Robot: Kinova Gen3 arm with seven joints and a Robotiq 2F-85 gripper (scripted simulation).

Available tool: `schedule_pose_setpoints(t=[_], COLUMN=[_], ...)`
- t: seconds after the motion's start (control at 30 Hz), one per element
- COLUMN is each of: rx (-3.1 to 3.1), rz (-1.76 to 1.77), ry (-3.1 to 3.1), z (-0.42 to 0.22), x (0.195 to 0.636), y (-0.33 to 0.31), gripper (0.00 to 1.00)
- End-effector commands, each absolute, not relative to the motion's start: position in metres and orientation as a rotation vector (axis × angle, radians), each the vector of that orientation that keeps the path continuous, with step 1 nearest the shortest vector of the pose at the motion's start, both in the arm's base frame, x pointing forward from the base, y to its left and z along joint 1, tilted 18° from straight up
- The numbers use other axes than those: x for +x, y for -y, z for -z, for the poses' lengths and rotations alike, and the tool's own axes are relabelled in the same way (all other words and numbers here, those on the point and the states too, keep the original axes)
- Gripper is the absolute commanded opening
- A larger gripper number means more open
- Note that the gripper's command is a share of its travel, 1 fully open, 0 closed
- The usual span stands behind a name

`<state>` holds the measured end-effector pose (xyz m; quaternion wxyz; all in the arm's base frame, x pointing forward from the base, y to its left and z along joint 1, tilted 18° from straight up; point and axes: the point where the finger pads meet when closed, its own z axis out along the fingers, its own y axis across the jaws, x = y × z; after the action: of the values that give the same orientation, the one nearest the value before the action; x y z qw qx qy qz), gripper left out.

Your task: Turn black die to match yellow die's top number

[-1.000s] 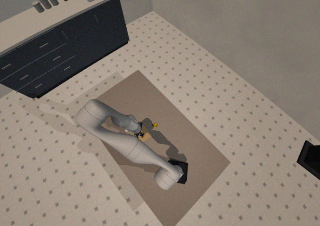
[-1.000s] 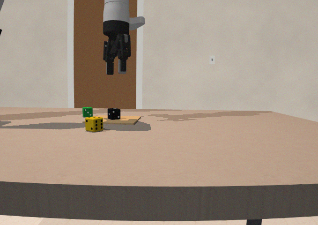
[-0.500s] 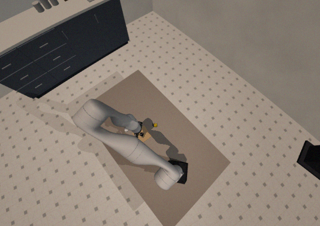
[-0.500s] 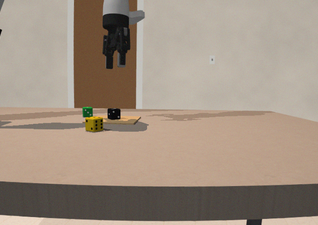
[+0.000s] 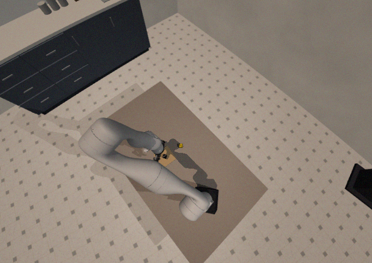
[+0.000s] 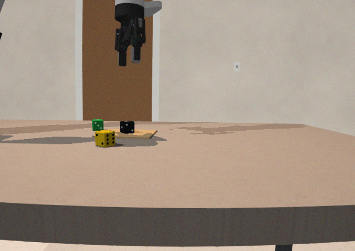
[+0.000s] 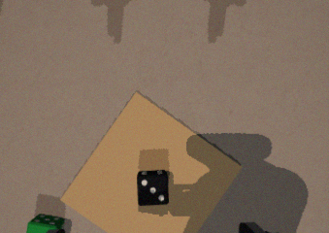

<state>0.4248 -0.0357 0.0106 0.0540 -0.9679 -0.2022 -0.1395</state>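
Hovering above the mat point(image 5: 170, 160) point(image 6: 149, 134) point(image 7: 109, 160), the Robotiq gripper point(image 5: 160, 150) point(image 6: 128, 57) point(image 7: 154, 230) holds nothing, its jaws released and spread wide. Beneath, the black die point(image 5: 164, 156) point(image 6: 127, 126) point(image 7: 152, 188) sits flat on the mat, three pips apparently uppermost. If another turn is needed, a good approach likely centers the jaws over two opposite sides, lowers straight, grips lightly and lifts before rolling, sparing the mat a drag. The die, a cube, has no long axis; its sides run nearly square to the wrist view, while the mat lies cornerwise. Nearby on the worktop point(image 5: 229, 182) point(image 6: 198, 171) point(image 7: 50, 97), the yellow die point(image 5: 181, 145) point(image 6: 105, 138) stands off the mat, its top number too foreshortened to confirm a match. The green die point(image 6: 97, 124) point(image 7: 46, 224) rests near a mat edge.
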Motion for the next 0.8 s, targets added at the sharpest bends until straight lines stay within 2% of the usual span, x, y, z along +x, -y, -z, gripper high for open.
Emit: schedule_pose_setpoints(t=[0.0,0.77], rx=[-2.940,-2.940], rz=[0.437,0.437], ry=[0.620,0.620], z=[-0.0179,-0.0243], x=[0.4264,0.4247], y=[0.0353,0.0363], gripper=[1.00,1.00])
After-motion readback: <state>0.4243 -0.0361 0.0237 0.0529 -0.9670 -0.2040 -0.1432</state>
